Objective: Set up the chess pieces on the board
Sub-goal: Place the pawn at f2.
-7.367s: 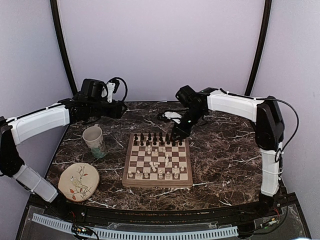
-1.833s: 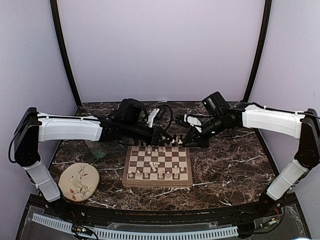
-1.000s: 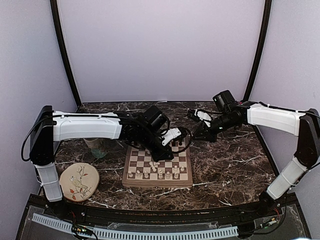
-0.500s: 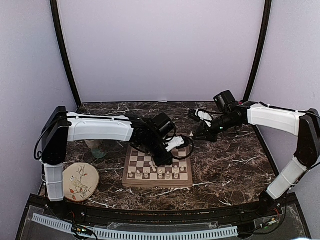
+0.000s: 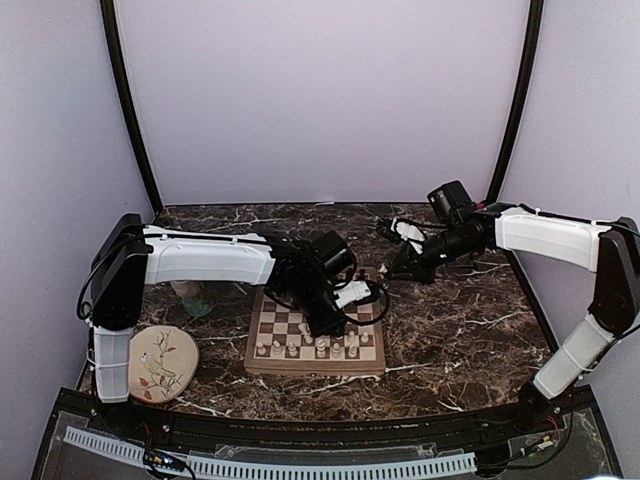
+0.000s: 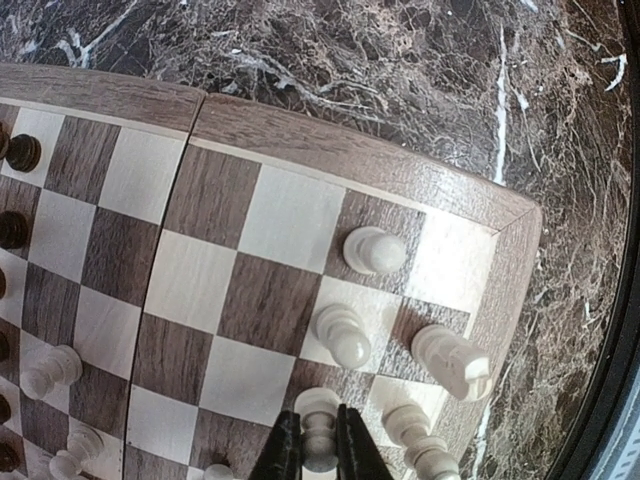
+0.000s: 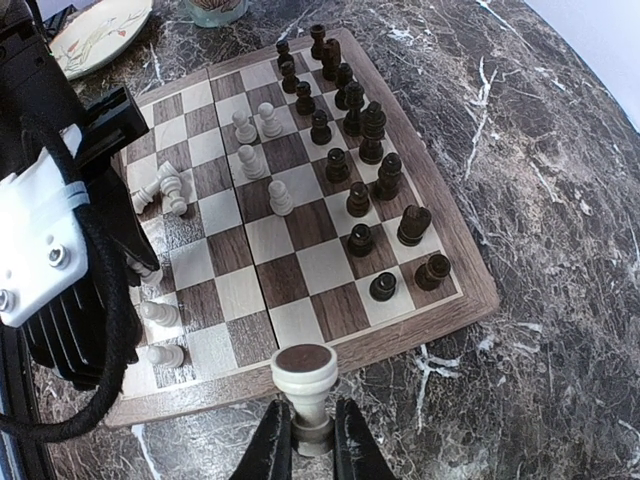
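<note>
1. The dark marbled desk (image 5: 450,330) carries everything.
2. The board (image 5: 315,370) lies flat around the desk's middle, a little nearer the near edge.
3. A bird-patterned plate (image 5: 157,363) sits by the desk's near-left corner.
4. A mug (image 5: 193,298) stands behind the plate toward the left edge, partly hidden by the left arm.
5. The left pincer (image 6: 318,425) is low over the board's near-right part, clamped on a cream pawn (image 6: 318,402).
6. The right pincer (image 7: 308,428) hangs by the board's far-right corner, clamped on a cream chess piece (image 7: 304,375) whose brown base faces the wrist camera.
7. The dark pieces (image 7: 360,200) line the board's far edge in two rows.
8. Other cream pieces (image 5: 300,350) line the near edge, and a few are scattered mid-board.
</note>
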Action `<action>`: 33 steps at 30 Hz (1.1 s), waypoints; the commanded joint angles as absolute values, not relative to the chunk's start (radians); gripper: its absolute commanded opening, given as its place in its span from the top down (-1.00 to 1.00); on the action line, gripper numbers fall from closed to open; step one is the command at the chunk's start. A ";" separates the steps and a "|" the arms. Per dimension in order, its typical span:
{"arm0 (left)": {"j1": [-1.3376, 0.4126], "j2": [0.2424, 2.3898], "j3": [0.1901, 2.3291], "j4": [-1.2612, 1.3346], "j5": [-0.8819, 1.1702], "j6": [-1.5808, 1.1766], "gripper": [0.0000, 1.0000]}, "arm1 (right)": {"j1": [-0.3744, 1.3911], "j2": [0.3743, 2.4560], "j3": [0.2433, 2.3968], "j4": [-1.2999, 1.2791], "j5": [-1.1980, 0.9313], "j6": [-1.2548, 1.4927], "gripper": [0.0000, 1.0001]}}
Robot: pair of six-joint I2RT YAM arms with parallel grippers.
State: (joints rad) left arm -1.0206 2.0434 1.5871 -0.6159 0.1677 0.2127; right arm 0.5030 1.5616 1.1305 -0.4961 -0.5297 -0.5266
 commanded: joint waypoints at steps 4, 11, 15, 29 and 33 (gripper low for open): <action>-1.032 2.066 1.631 -0.654 0.198 0.237 0.96 | 0.497 1.554 1.119 -0.477 -0.554 -0.540 0.75; -1.035 2.083 1.640 -0.674 0.189 0.242 0.96 | 0.497 1.555 1.120 -0.477 -0.557 -0.541 0.75; -1.037 2.088 1.641 -0.676 0.180 0.242 0.96 | 0.498 1.561 1.123 -0.485 -0.562 -0.544 0.75; -1.037 2.083 1.663 -0.718 0.157 0.242 0.92 | 0.497 1.571 1.129 -0.495 -0.572 -0.548 0.75; -1.039 2.083 1.658 -0.703 0.162 0.237 0.75 | 0.498 1.569 1.129 -0.497 -0.572 -0.549 0.75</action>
State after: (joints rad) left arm -1.0306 2.0911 1.6375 -0.6807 0.1593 0.2302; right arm 0.5030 1.5616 1.1252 -0.4995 -0.5537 -0.5411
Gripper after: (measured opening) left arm 0.107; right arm 0.127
